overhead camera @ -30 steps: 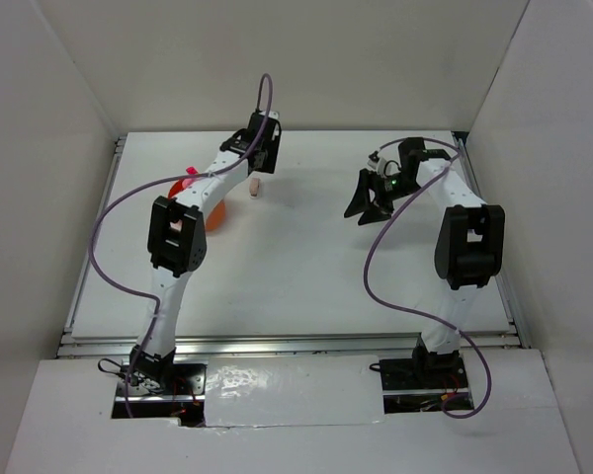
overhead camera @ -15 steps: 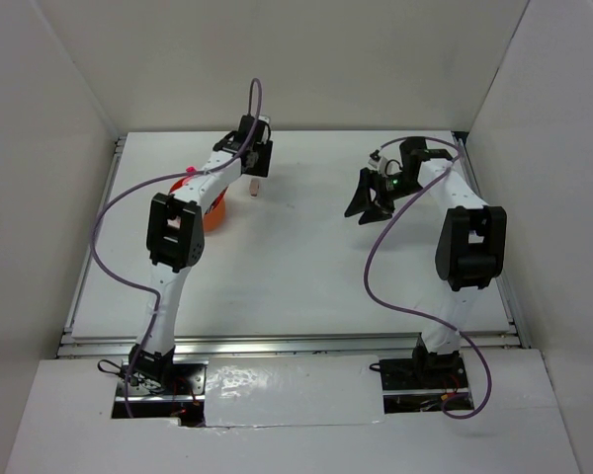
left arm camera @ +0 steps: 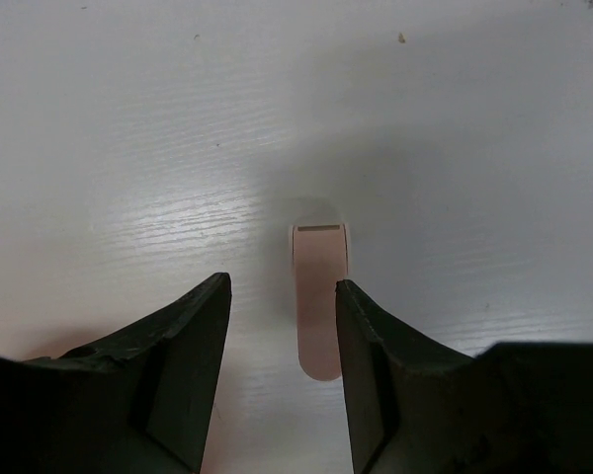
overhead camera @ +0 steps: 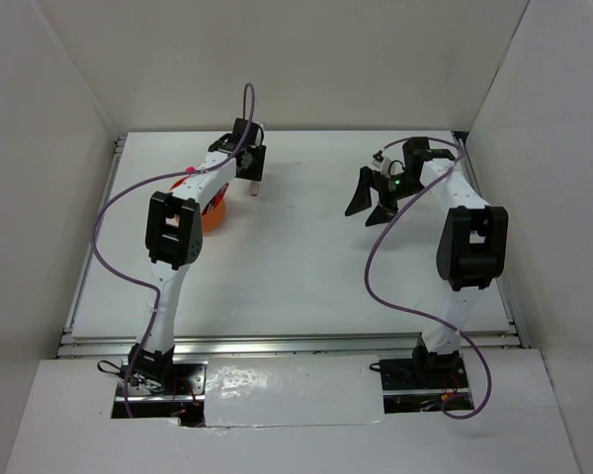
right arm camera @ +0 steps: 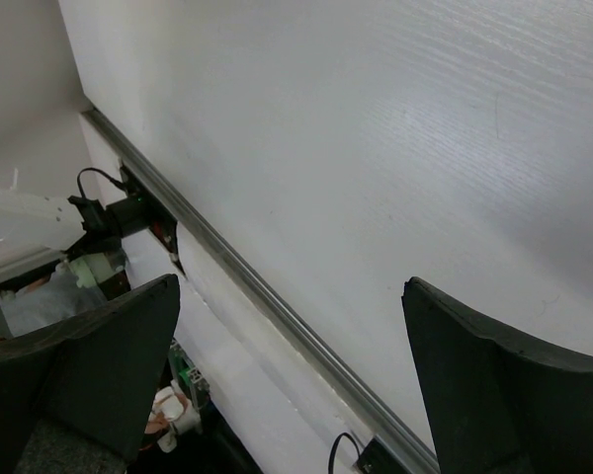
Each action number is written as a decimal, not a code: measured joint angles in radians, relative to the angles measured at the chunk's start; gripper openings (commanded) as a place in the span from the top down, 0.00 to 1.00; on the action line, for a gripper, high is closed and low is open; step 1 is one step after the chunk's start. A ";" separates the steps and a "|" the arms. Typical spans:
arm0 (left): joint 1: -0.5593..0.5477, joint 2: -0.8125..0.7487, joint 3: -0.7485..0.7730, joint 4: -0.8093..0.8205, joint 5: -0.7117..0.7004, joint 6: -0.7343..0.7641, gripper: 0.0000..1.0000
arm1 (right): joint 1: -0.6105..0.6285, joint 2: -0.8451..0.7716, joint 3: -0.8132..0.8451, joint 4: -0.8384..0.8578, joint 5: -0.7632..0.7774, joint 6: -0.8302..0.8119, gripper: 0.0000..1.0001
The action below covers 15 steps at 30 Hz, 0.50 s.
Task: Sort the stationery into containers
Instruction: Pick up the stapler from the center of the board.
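Observation:
A small pale pink eraser lies flat on the white table, between the fingers of my left gripper. The jaws are open. The eraser lies close beside the right finger, with a gap to the left one. In the top view the left gripper hangs right over the eraser at the far middle-left. The orange tub sits just left of it, mostly hidden by the left arm, with a pink tip showing above it. My right gripper is open, empty and raised at the far right.
The right wrist view looks past the open right gripper at bare table, the metal rail at the table's near edge and an arm base with cables. White walls close in the table on three sides.
The left wrist has shifted a little to the left and come down over the eraser. The eraser and the right arm have stayed put.

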 measured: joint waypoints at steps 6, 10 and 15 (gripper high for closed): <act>0.003 0.002 0.000 0.000 0.024 0.000 0.44 | -0.002 0.000 0.000 -0.001 0.000 0.000 0.00; 0.003 0.003 0.000 -0.006 0.034 -0.001 0.44 | -0.002 0.000 0.000 -0.001 0.000 -0.001 0.00; 0.003 0.003 -0.016 -0.012 0.050 -0.005 0.47 | -0.002 0.000 0.000 -0.002 -0.002 -0.001 0.00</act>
